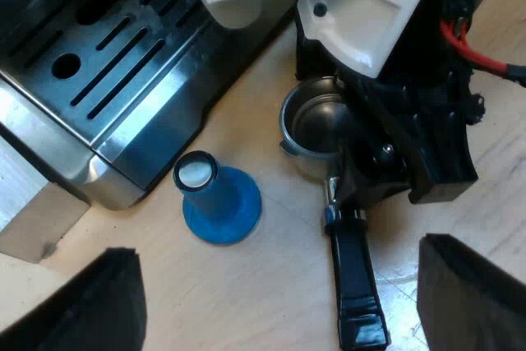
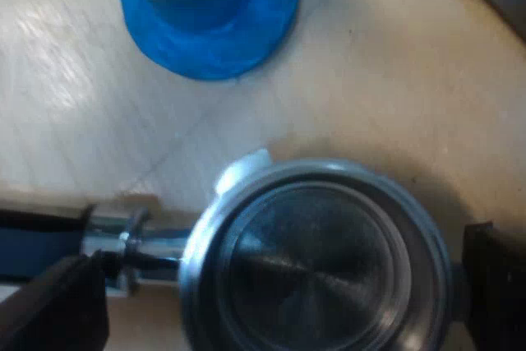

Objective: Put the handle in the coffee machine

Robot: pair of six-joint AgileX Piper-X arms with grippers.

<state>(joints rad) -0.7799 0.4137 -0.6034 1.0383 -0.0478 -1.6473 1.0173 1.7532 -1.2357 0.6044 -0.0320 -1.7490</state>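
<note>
Left wrist view: the holder lies on the worktop near the machine, with its metal basket open upward and its dark handle flat on the wood. The blue tamper stands upright by the machine's corner, near the holder but apart from it. The right hand sits low over the basket. The left hand hangs above with fingers wide apart, holding nothing. Right wrist view: the right hand's fingers stand apart, one either side of the basket, not clamped on it.
</note>
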